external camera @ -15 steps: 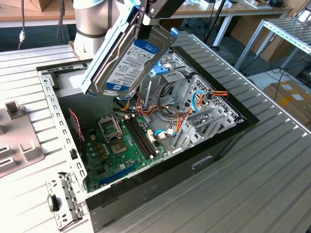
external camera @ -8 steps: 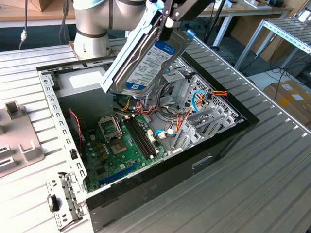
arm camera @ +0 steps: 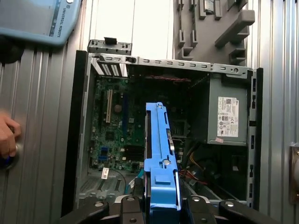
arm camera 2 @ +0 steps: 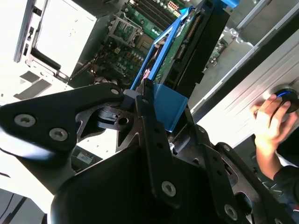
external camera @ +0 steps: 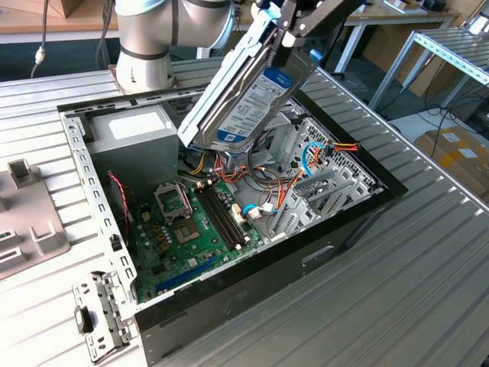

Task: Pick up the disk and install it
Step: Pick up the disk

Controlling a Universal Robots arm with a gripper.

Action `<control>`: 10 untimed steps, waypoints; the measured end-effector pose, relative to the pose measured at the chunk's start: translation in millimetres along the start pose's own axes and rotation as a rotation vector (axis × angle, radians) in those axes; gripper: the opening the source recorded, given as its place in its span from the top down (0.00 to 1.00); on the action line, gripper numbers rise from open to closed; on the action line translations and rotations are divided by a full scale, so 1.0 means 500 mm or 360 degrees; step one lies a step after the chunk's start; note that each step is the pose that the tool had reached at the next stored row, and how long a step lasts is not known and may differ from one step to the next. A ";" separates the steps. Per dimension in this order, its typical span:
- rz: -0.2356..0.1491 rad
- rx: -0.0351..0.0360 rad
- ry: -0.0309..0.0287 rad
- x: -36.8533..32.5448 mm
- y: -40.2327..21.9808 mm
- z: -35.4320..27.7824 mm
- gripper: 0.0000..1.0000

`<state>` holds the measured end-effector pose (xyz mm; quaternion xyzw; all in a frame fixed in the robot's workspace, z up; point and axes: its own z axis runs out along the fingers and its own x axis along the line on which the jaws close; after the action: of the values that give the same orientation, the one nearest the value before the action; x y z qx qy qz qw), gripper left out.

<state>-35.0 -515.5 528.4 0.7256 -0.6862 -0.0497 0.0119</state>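
Working over a ribbed surface (external camera: pixel 412 283) carrying a grey fixture (external camera: pixel 27 229) at the exterior view's left edge and, beside it at mid-surface, an open computer case (external camera: pixel 82 172) with a power supply (external camera: pixel 130 138) in one corner and a motherboard (external camera: pixel 191 229) facing up. Holding the disk (external camera: pixel 252 99) tilted in the air above the case's middle, with the claw (external camera: pixel 289 27) clamped shut on its blue tab end. Sharing the surface, in the second wrist view, with a person's hand (arm camera 2: pixel 270 123) resting beside the case.
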 end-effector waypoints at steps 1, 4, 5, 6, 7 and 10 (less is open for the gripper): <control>0.0000 -0.0001 -0.00001 0.003 -0.008 0.000 0.63; 0.0000 -0.0004 -0.00001 0.010 -0.025 -0.001 0.63; 0.0000 -0.0004 -0.00002 0.013 -0.028 -0.001 0.63; 0.0000 -0.0005 -0.00003 0.016 -0.033 -0.001 0.63; 0.0000 -0.0005 -0.00004 0.020 -0.037 -0.001 0.63; 0.0000 -0.0006 -0.00005 0.036 -0.048 -0.001 0.63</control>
<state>-10.1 -531.8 526.1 0.7255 -0.6862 -0.0511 0.0131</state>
